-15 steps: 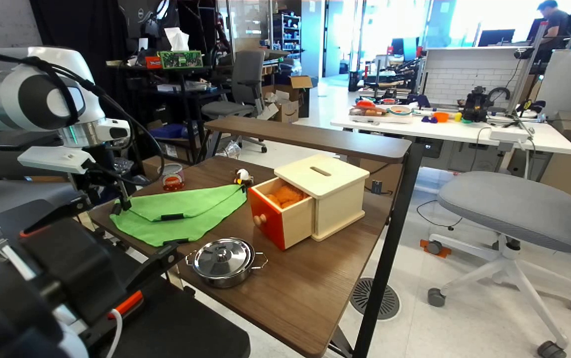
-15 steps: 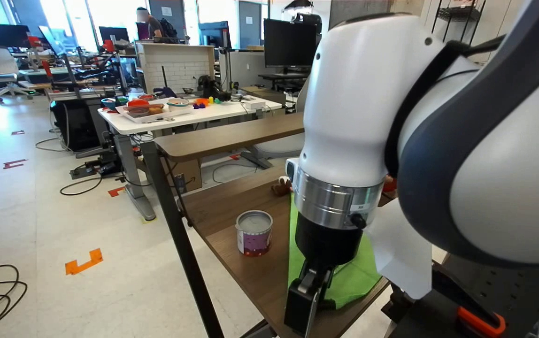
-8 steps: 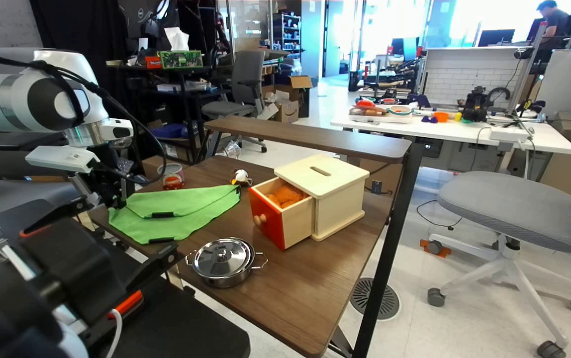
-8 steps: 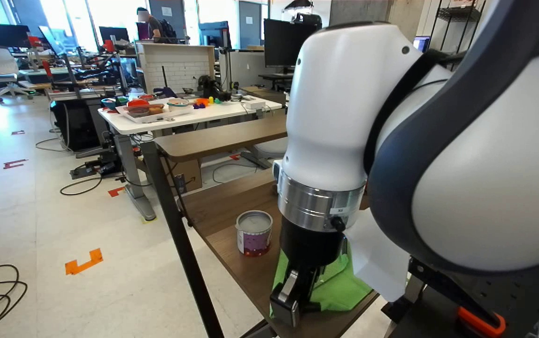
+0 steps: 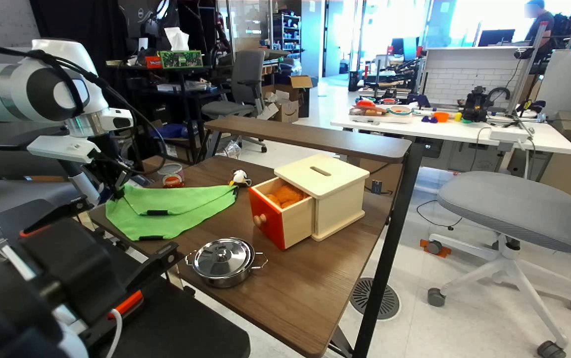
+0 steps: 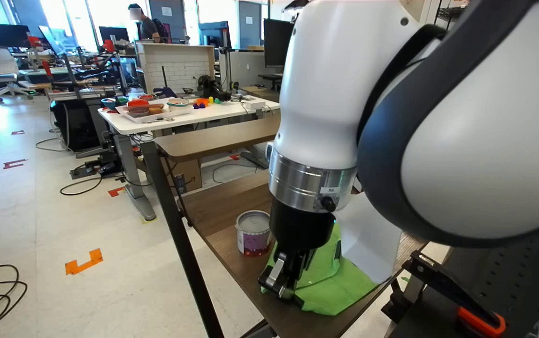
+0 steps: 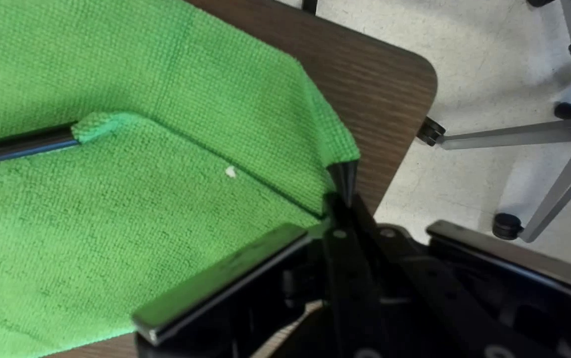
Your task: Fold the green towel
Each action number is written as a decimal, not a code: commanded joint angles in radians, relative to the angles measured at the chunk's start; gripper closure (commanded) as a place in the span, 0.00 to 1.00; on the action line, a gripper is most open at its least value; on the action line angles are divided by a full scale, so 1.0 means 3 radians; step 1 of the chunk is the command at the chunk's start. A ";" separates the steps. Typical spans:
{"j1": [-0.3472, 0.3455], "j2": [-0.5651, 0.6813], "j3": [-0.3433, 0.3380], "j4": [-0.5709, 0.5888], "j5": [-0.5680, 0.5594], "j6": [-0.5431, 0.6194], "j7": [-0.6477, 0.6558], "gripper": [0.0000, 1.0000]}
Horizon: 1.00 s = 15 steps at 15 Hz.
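Observation:
The green towel (image 5: 186, 201) lies on the brown table with one layer folded over another, and black tabs show along its edges in both exterior views. In the wrist view my gripper (image 7: 346, 206) is shut on a black corner tab (image 7: 343, 179) of the towel, and the cloth near that corner is drawn up into a narrow point. A further black strip (image 7: 22, 144) crosses the towel at the left of the wrist view. From outside, the gripper (image 6: 284, 293) sits at the towel's edge near the table's end, its fingertips partly hidden.
A lidded steel pot (image 5: 223, 263) and a wooden box (image 5: 335, 199) with its orange-fronted drawer (image 5: 268, 219) pulled out share the table. A can (image 6: 254, 234) stands close beside the arm. A small toy (image 5: 239, 177) touches the towel's far end. A raised shelf (image 5: 310, 138) spans the back.
My gripper has closed on the towel's corner tab. The towel has slid a little toward the arm's side, away from the pot and box.

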 commanded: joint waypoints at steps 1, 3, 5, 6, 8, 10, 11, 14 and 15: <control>0.0008 -0.0376 -0.0009 -0.0265 -0.0002 0.0035 -0.0032 0.99; -0.0045 -0.0588 -0.0006 -0.0385 -0.0030 -0.0030 -0.0088 0.99; 0.0045 -0.0765 -0.0204 -0.0473 -0.0136 -0.0002 -0.0080 0.99; 0.0044 -0.0826 -0.0283 -0.0490 -0.0198 0.0014 -0.0093 0.99; 0.0030 -0.0896 -0.0453 -0.0484 -0.0326 0.0021 -0.0085 0.99; -0.0063 -0.0883 -0.0533 -0.0432 -0.0413 0.0034 -0.0130 0.99; -0.0116 -0.0857 -0.0556 -0.0403 -0.0432 0.0040 -0.0158 0.99; -0.0351 -0.0731 -0.0499 -0.0339 -0.0392 0.0078 -0.0308 0.99; -0.0446 -0.0700 -0.0457 -0.0330 -0.0360 0.0074 -0.0357 0.99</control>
